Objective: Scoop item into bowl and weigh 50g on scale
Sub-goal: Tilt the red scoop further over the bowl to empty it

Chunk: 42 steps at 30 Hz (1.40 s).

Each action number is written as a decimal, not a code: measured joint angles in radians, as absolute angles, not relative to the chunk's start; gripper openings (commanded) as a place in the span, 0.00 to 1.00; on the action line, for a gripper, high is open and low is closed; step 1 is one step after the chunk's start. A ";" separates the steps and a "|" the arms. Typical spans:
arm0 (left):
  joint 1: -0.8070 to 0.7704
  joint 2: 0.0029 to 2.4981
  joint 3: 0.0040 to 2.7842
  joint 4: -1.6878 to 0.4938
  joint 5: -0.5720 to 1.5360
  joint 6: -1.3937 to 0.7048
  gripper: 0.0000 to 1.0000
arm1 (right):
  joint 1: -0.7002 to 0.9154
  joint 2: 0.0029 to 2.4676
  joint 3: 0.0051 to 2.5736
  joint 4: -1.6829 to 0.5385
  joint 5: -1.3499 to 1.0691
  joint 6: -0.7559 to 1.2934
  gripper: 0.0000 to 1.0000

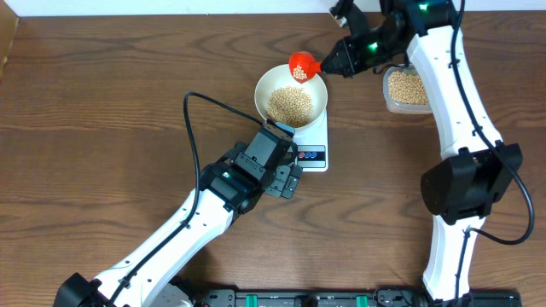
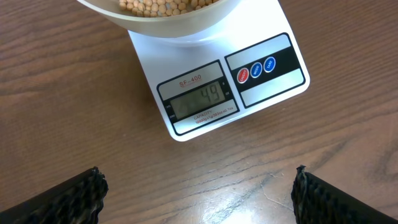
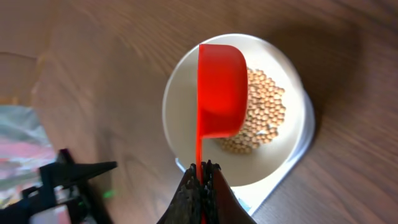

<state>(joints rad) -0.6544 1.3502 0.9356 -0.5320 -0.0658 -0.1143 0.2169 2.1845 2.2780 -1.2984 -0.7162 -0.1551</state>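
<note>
Dark wood-grain worktop (image 2: 62,124) fills the near ground. There the left jaws hang released, fingers (image 2: 74,202) spread wide and holding nothing, just short of the scale (image 2: 273,87). Its display (image 2: 198,99) reads 49, as far as the digits can be made out, so the weighing looks all but done, one gram short of the fifty asked. On the scale's far half sits the bowl (image 1: 263,85), with a good heap of beans (image 1: 292,104) in its bottom. Over the bowl's far rim the red scoop (image 1: 300,61) is tipped on its side, its thin handle clenched in the right jaws and a few beans showing at its mouth. Farther off to the right, apart from the scale, stands the clear tub (image 1: 388,102) with the stock of beans in it. What is left, I judge, is a trickle of only a few more beans, let fall slowly, since a full tip of the scoop would likely overshoot the mark.
</note>
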 measured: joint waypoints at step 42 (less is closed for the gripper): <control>-0.654 1.350 0.936 -0.532 -0.066 -0.115 0.97 | 0.199 2.185 2.278 -1.294 -0.774 -0.229 0.01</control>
<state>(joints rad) -0.6544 1.3502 0.9356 -0.5320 -0.0658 -0.1146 0.1993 2.1845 2.2780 -1.2938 -0.7742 -0.2287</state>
